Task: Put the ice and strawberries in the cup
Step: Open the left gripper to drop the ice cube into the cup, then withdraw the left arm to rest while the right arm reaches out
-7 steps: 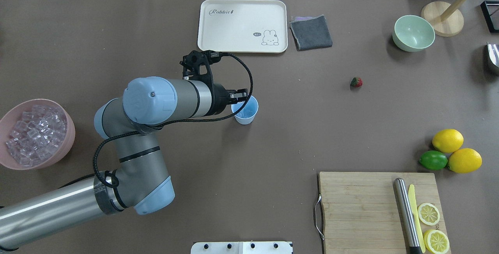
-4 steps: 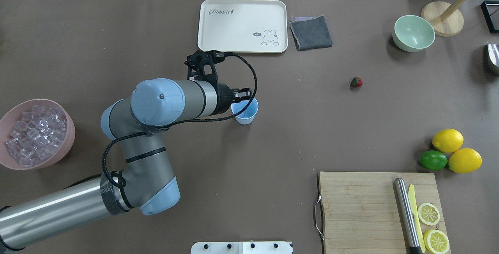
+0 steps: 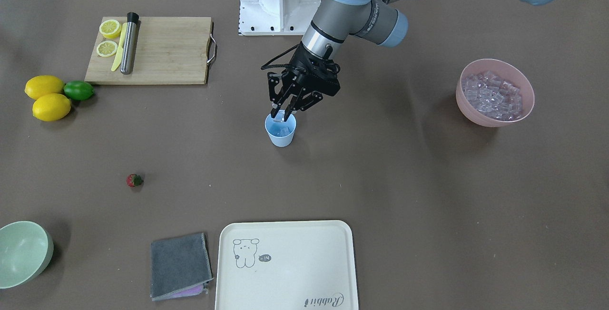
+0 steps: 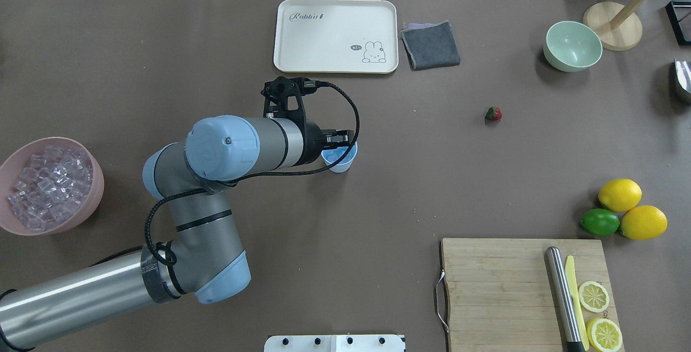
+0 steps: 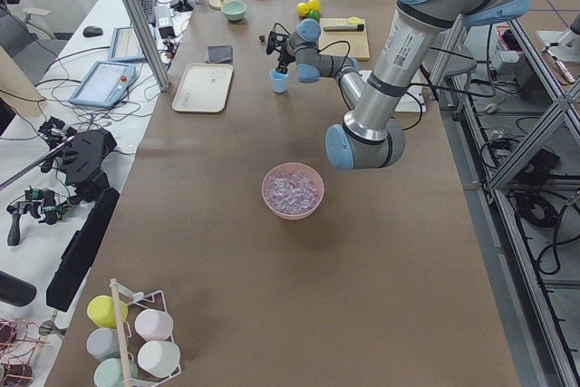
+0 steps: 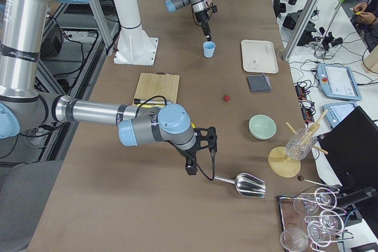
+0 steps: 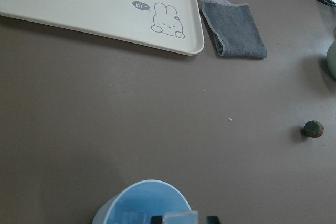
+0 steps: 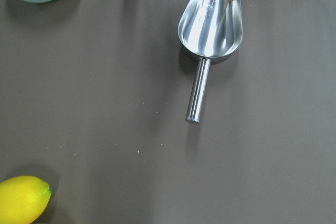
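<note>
My left gripper (image 3: pixel 283 115) hangs over the light-blue cup (image 3: pixel 280 140) at mid-tabletop, its fingers (image 7: pixel 156 218) opening around one clear ice cube (image 7: pixel 180 216) just above the rim. Another cube already lies inside. The ice heap (image 3: pixel 492 93) sits in the pink bowl (image 3: pixel 468 109) well off to the left, and the strawberry (image 4: pixel 493 114) lies alone well off to the right. The risk as I judge it: the tips sit close to the cup's near rim, so a release here could bounce the cube off the lip, or a descending finger could tip the light cup. Since half a second ago the gripper has barely shifted over the mouth, while the cup has not moved. Of the right gripper (image 6: pixel 191 168) I cannot tell whether its fingers are spread.
</note>
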### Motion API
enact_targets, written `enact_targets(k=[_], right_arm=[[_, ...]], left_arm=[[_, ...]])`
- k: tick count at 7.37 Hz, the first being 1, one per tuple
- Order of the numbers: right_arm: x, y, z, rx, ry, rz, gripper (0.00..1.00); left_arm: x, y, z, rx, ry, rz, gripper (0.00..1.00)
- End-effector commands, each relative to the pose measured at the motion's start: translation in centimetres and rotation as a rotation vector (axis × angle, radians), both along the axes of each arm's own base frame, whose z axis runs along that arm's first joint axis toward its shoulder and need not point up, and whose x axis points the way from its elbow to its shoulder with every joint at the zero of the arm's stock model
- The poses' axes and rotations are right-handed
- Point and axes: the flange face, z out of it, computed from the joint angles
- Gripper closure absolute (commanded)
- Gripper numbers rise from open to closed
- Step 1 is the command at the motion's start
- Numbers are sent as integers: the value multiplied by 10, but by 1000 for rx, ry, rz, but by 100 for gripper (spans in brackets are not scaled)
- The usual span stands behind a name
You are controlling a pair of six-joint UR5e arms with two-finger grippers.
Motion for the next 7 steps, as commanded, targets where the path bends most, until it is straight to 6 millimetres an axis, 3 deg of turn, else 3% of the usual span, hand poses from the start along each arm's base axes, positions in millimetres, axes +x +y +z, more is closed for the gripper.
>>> enact_targets(k=[1,3,4,5,6,7], right_arm=[[0,0,0,4,-2,-2,0],[-2,-1,-4,49,-7,-8,0],[-1,-2,-6,60,-7,-3,0],[-2,-4,-10,72,-3,-6,0],[-2,-5,-12,75,-4,-5,0],[-3,-5,-17,83,-13,-6,0]], left_arm=[[-7,2,4,24,-9,6,2],[-42,6,25,16,-15,10,2],[-78,-14,38,23,-58,57,2],[-129,-27,52,35,-144,104,2],[-182,-28,79,80,-249,137,2],[-238,-24,128,143,-330,208,1]])
